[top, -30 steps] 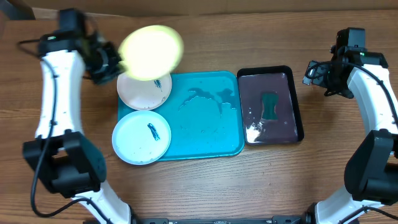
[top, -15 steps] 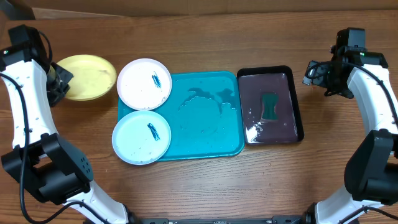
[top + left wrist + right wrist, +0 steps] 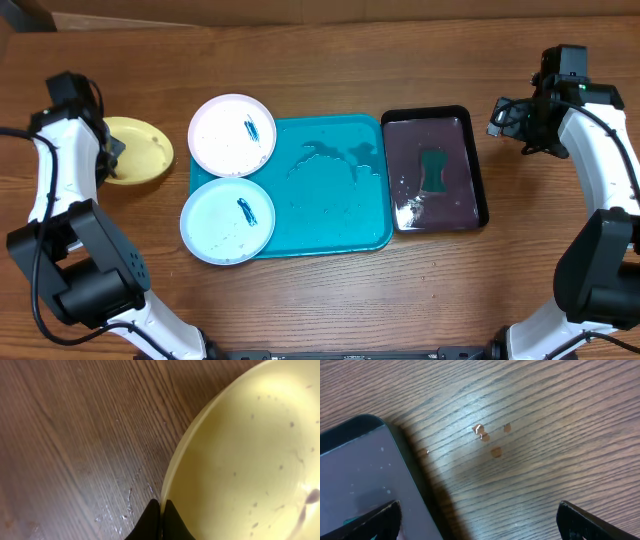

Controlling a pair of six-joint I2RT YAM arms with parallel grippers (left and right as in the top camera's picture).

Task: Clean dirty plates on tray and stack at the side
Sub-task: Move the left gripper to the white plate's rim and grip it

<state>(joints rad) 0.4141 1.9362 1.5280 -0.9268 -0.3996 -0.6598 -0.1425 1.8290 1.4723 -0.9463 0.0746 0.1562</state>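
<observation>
The yellow plate (image 3: 140, 150) is now held above the table at the left of the frame, well clear of the tray (image 3: 340, 215); a second ago it was held tilted above the white plate (image 3: 232, 135). The left gripper (image 3: 161, 519) is clamped on its rim. The right gripper (image 3: 480, 520), fingers apart, has not moved. Judgement: the stack site is set, and the white plate and pale blue plate (image 3: 227, 220) remain smeared.

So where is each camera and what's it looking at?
Overhead: above the table, looking down at the turquoise tray and black tray; both arms show.
Left wrist: on the left arm, looking down at the yellow plate; the left gripper pinches its rim.
Right wrist: on the right arm, looking down at wood; the open right gripper frames it.
Shared: overhead and left wrist both see the yellow plate.
</observation>
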